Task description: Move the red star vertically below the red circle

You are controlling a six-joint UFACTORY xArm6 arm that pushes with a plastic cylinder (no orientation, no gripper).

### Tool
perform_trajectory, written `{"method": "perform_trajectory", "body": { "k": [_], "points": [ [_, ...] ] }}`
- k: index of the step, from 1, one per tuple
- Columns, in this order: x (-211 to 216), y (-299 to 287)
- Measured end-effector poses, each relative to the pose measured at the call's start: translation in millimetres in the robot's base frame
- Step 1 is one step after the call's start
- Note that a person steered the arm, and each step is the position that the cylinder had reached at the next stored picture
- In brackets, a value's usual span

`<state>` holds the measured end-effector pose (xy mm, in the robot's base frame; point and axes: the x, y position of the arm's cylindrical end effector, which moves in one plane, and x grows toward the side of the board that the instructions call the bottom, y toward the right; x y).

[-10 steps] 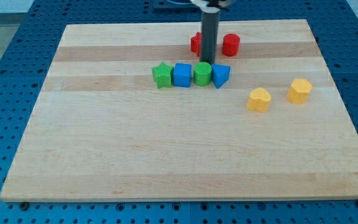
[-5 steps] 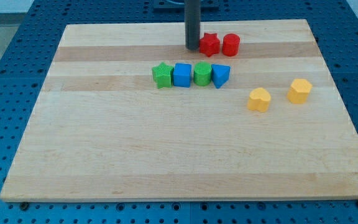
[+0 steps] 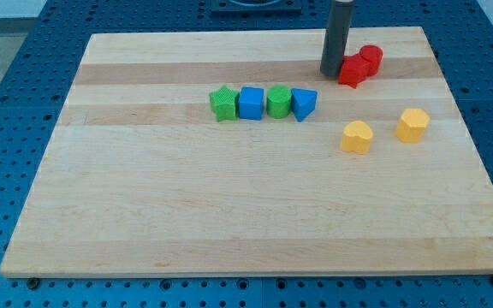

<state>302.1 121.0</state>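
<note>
The red star (image 3: 353,71) lies near the board's top right, touching the red circle (image 3: 371,58), which sits just up and to its right. My tip (image 3: 330,74) stands right against the star's left side. The dark rod rises from it to the view's top edge.
A row of four blocks sits at the upper centre: green star (image 3: 222,103), blue square (image 3: 251,103), green circle (image 3: 278,101), blue triangle (image 3: 304,103). Two yellow blocks (image 3: 357,137) (image 3: 412,125) lie below the red pair. The wooden board's (image 3: 229,214) top edge is near the red circle.
My tip has swept right along the top of the board, pushing the red star and red circle rightward. The star now sits lower left of the circle. Other blocks are unmoved.
</note>
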Motion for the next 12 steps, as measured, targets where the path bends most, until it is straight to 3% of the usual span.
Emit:
{"method": "perform_trajectory", "body": {
  "k": [4, 9, 12],
  "points": [
    [31, 9],
    [35, 54],
    [59, 79]
  ]
}}
